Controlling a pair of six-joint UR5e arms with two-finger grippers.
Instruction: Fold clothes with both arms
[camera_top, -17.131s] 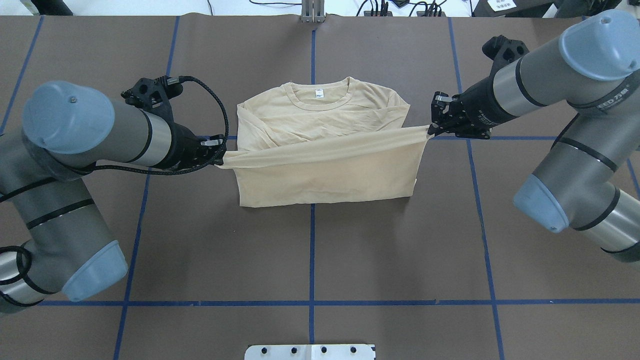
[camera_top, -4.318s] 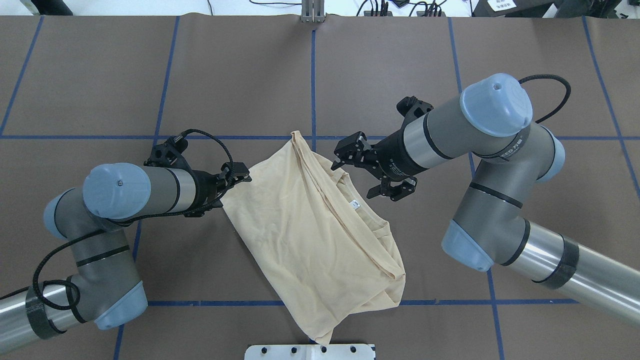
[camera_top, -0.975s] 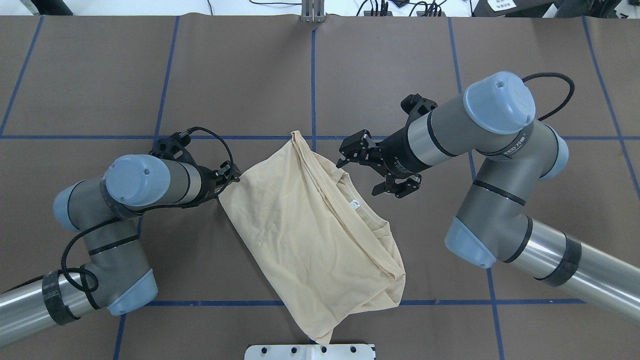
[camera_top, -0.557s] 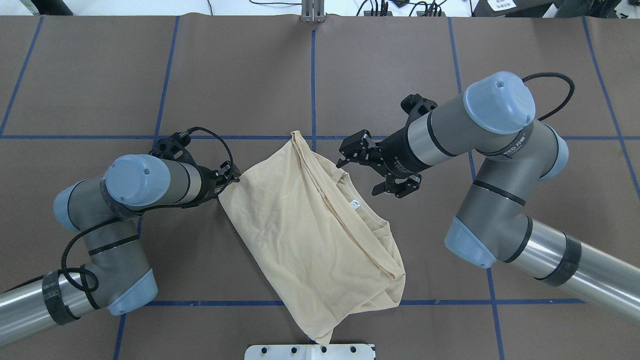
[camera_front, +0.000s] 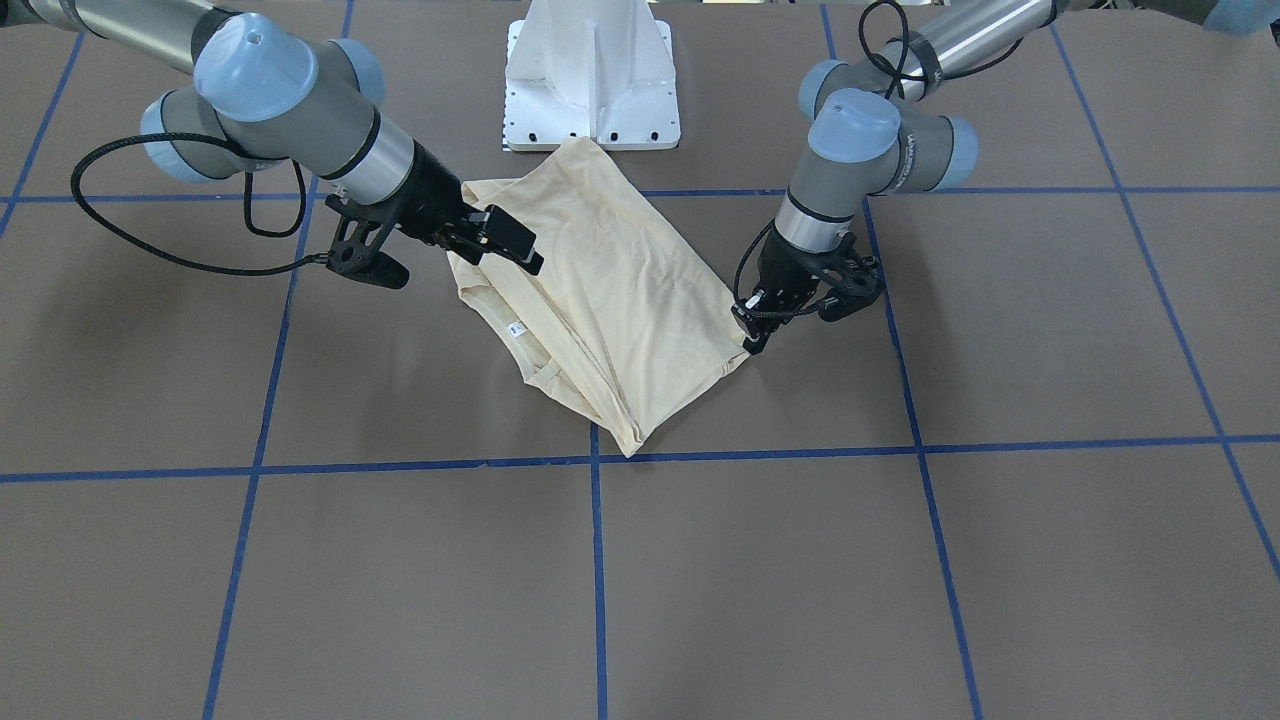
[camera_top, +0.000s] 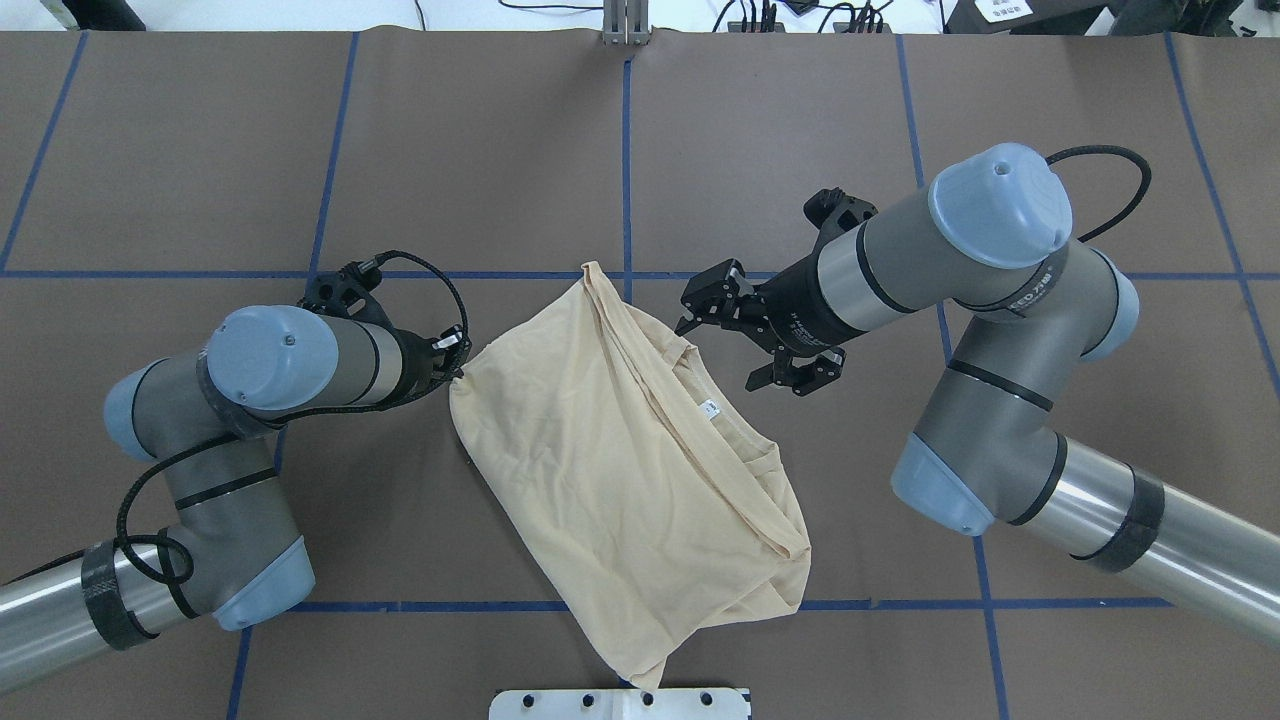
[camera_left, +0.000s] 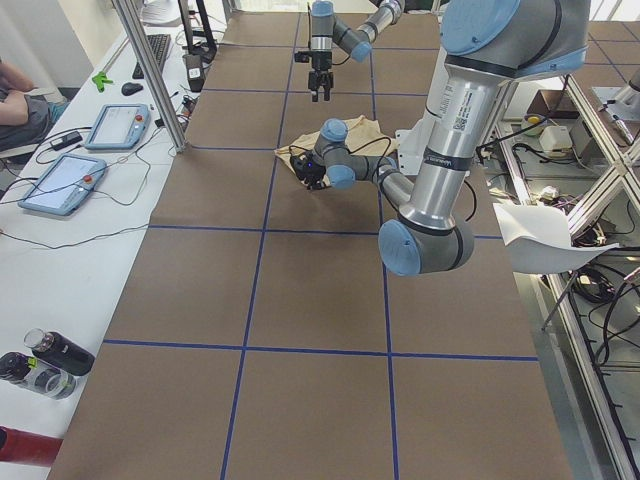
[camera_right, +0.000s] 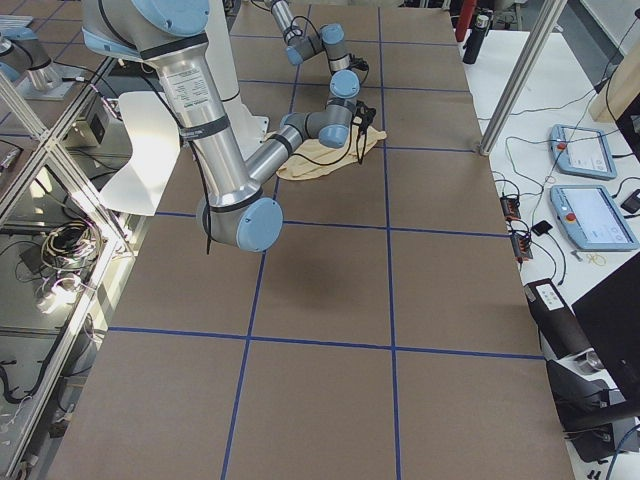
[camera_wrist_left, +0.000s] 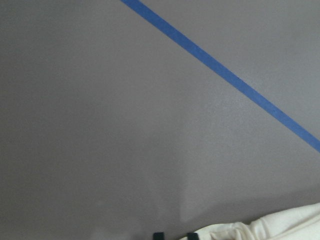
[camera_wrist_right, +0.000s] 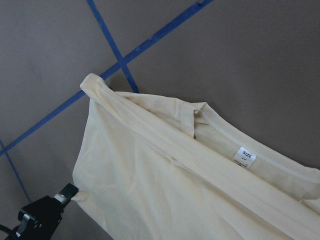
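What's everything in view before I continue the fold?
shirt: one, cream-yellow, part-folded, lying diagonally mid-table.
neck label: one, white, inside the shirt's collar.
table: one, brown-covered, under everything.
tape lines: several, blue, gridding the table.
pedestal base: one, white, table's robot-side edge.
tablets: two, pale blue-grey, white side bench.
left arm: one, grey, blue caps, robot's left.
right arm: one, same colours, robot's right.
left gripper: one, black, shut on the shirt's corner.
right gripper: one, black, open, raised beside the collar.
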